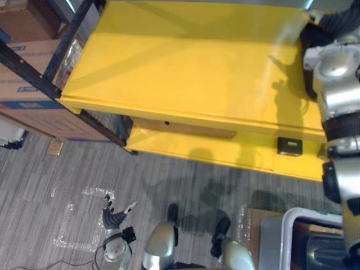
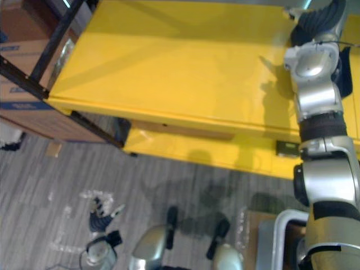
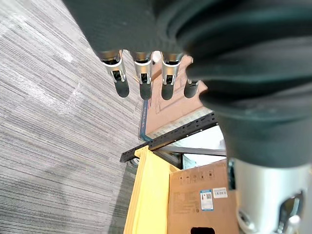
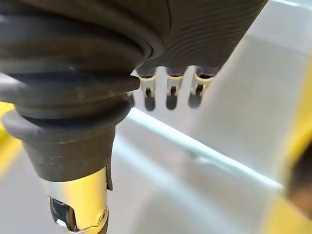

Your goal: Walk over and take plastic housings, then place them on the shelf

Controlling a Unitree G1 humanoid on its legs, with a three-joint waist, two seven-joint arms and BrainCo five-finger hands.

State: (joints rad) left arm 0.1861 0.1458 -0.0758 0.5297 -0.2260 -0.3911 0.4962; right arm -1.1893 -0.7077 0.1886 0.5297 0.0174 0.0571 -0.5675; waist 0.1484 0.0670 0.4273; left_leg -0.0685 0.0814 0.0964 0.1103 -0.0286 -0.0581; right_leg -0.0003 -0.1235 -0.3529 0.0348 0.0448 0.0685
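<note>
**Mia:** What is on the far left?

**Ben:** Brown boxes (image 1: 31, 79) behind a dark rack (image 1: 62, 42). They sit just left of the yellow shelf (image 1: 185, 56).

**Mia:** Where is the left hand (image 1: 115, 216)?

**Ben:** Low down, near left, above the grey floor (image 1: 67, 169). Its fingers (image 3: 141, 80) are straight and loose, and they hold nothing.

**Mia:** And in the middle?

**Ben:** The shelf has a big yellow top. Under it is a lower board (image 1: 191, 149), yellow too. A brown strip (image 1: 185, 128) shows under the edge of the top.

**Mia:** Is there anything on the lower board?

**Ben:** Yes, a small black box (image 1: 289, 146) sits on the right part of it. I can't tell what it is.

**Mia:** Now the right hand (image 2: 318, 22).

**Ben:** It is up high, at the far right corner of the top. Its fingers (image 4: 170, 92) point out loose, and nothing is in them.

**Mia:** So where are the housings (image 1: 323, 247)?

**Ben:** Not in a hand. Dark shapes lie in a grey bin (image 1: 289, 222) on the floor, near right, by the right arm. They look like the housings, but I can't tell for sure. The bin is well apart from the far corner where the right hand is.
</note>
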